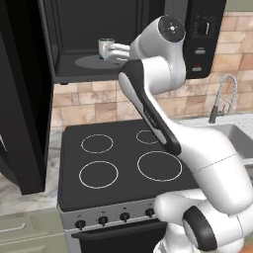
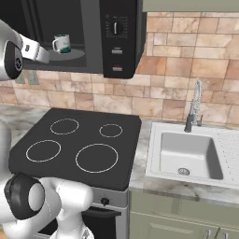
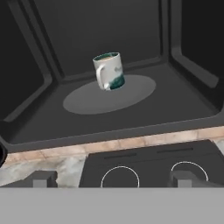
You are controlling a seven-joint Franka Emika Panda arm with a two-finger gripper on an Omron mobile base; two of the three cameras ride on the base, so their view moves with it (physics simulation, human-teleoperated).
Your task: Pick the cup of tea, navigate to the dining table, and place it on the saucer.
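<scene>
ahead, cup of tea (image 3: 109, 71) on microwave turntable (image 3: 87, 101), beyond wide-open, empty claw (image 3: 112, 178)

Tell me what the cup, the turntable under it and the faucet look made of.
Cup: likely glazed ceramic; smooth white body, teal lower band, thick handle.
Turntable: flat matte grey disc; could be glass or plastic, the look leaves it open.
Faucet: probably polished metal; silvery, with a coiled spring neck and darker base.
</scene>
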